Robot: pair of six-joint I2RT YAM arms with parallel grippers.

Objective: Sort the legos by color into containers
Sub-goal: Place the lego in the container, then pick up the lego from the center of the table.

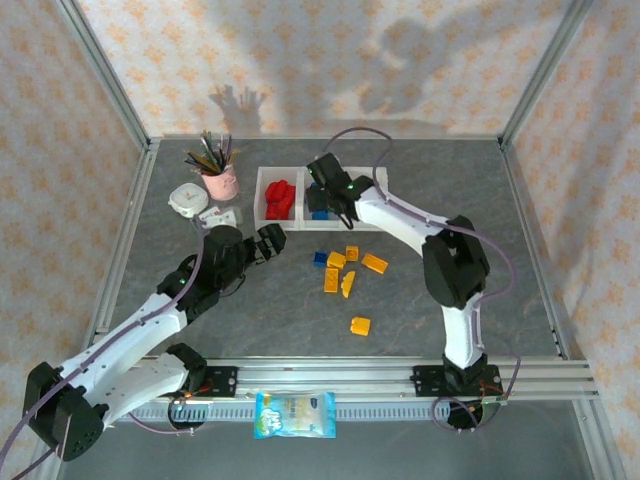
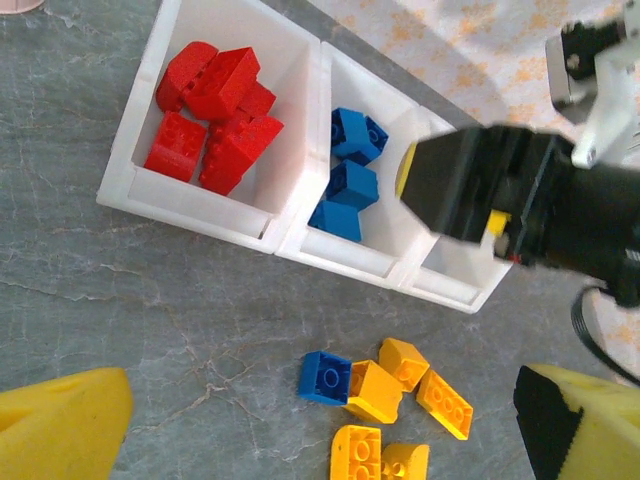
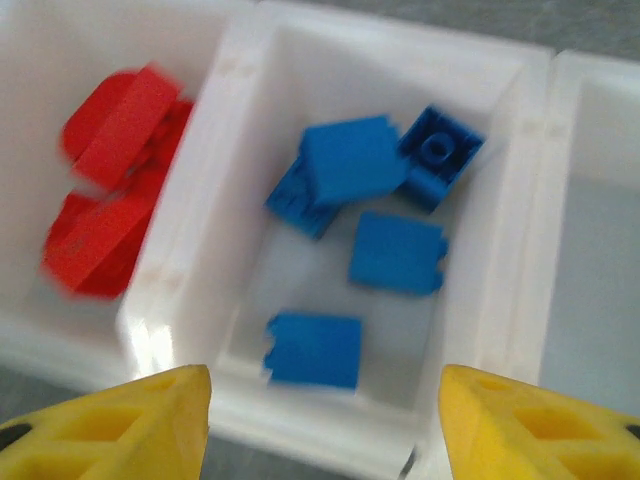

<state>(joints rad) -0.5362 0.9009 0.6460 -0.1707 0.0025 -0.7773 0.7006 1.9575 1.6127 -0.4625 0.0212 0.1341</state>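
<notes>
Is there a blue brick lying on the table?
Yes, one blue brick lies on the table right beside the yellow-orange bricks, outside the white bins.

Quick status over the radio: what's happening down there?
Right gripper open and empty over the blue legos in middle bin. Left gripper open, empty. Yellow legos, one blue lego loose on table. Nothing blocks them.

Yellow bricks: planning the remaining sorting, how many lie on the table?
6 yellow bricks: five clustered beside a blue brick before the bins; one apart, nearer the arm bases. None seems hidden.

red legos blurred; third bin cut off
</notes>
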